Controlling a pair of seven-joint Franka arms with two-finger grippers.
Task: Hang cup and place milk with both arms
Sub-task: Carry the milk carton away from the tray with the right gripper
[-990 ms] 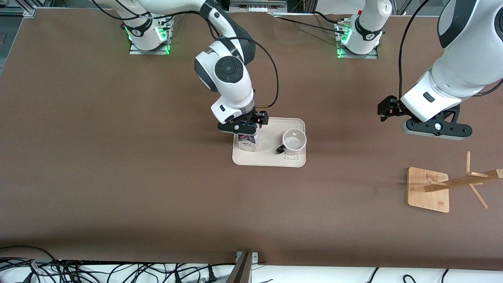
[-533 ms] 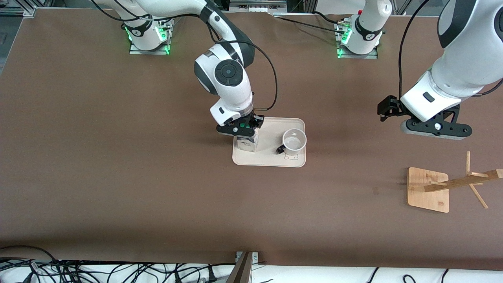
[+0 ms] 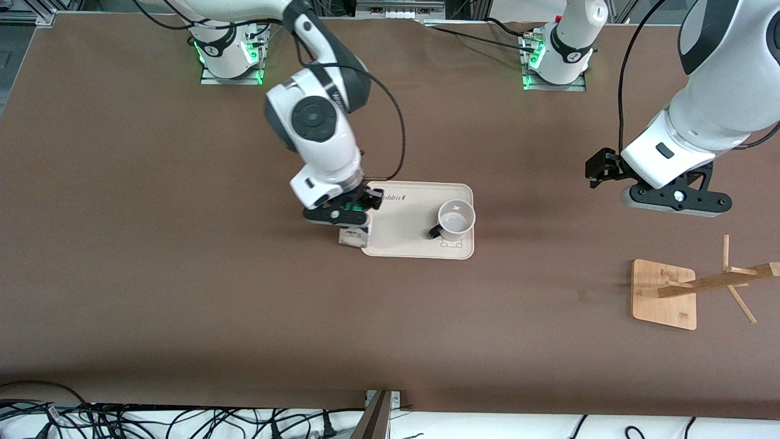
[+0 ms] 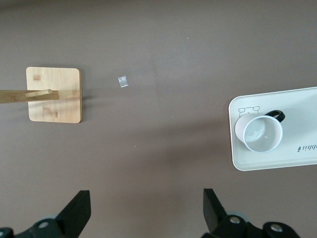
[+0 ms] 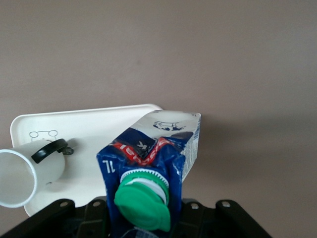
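- Our right claw (image 3: 351, 213) grips the milk (image 5: 148, 158) at its gable over the tray's (image 3: 420, 244) edge; light, crushable.
- Our left claw (image 4: 146, 213) waits wide; the cup (image 3: 456, 221) seems rigid.

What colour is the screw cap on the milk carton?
Green; the cap shows best in the right wrist view.

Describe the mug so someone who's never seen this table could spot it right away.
Find the cream tray near the middle of the brown table. The mug stands upright on it, at the end toward the left arm. It is small, white and open-topped with a black loop handle, unlike the blue milk carton with its green cap.
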